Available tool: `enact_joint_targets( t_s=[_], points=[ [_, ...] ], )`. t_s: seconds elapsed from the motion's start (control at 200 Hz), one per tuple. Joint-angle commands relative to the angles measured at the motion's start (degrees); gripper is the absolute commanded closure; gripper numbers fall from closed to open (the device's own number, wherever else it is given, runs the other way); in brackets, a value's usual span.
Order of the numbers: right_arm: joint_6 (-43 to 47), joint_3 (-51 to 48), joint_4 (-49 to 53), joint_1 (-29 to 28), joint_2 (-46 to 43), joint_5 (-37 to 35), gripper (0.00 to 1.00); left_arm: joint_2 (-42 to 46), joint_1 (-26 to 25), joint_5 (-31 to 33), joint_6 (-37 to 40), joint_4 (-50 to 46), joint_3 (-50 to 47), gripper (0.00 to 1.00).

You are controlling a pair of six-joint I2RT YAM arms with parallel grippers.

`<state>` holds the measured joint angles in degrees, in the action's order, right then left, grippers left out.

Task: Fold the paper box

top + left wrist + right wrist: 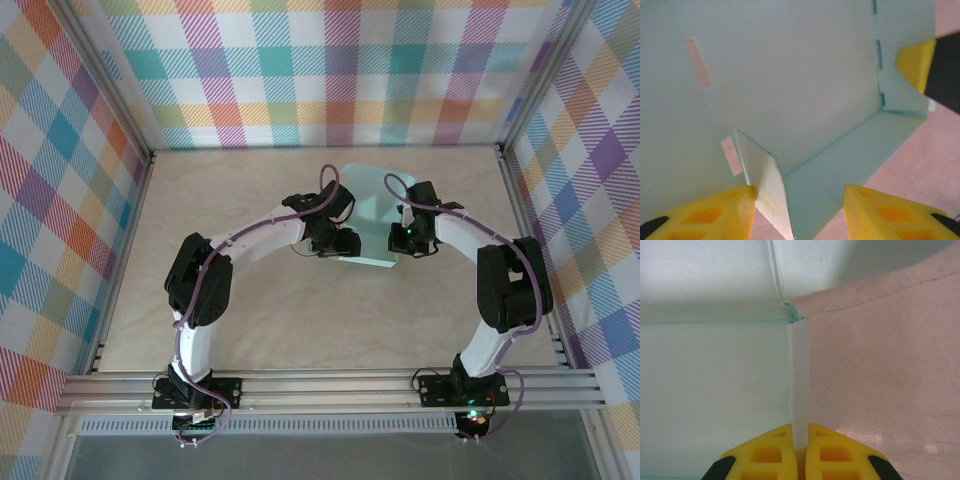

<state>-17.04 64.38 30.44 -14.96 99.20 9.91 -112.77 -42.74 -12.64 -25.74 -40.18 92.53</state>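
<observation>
Light, crease-prone card, the paper box point(370, 205) wants pinching at a flap edge: right fingers point(767, 452) clamp one, left fingers point(715, 215) gape around another, holding nothing.

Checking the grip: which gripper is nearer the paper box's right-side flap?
Right: the right gripper pinches that flap; the left gripper, open, straddles a raised tab across the paper box.

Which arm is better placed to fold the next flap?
Likely the left: the left gripper stands open around a raised tab of the paper box; the right gripper is shut on its edge.
</observation>
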Motion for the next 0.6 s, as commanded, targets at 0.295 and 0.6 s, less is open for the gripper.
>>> enact_joint_targets(
  t_s=[0.295, 0.6],
  points=[
    [1.38, 1.71, 2.12, 0.05, 1.06, 3.18, 0.94, 8.38, -0.16, 2.09, 13.25, 8.86, -7.50, 0.33],
    [-1.06, 2.67, 1.58, 2.62, 1.78, 13.26, 0.94, 26.05, -0.05, 9.55, 21.62, 32.11, -28.82, 0.06]
  ],
)
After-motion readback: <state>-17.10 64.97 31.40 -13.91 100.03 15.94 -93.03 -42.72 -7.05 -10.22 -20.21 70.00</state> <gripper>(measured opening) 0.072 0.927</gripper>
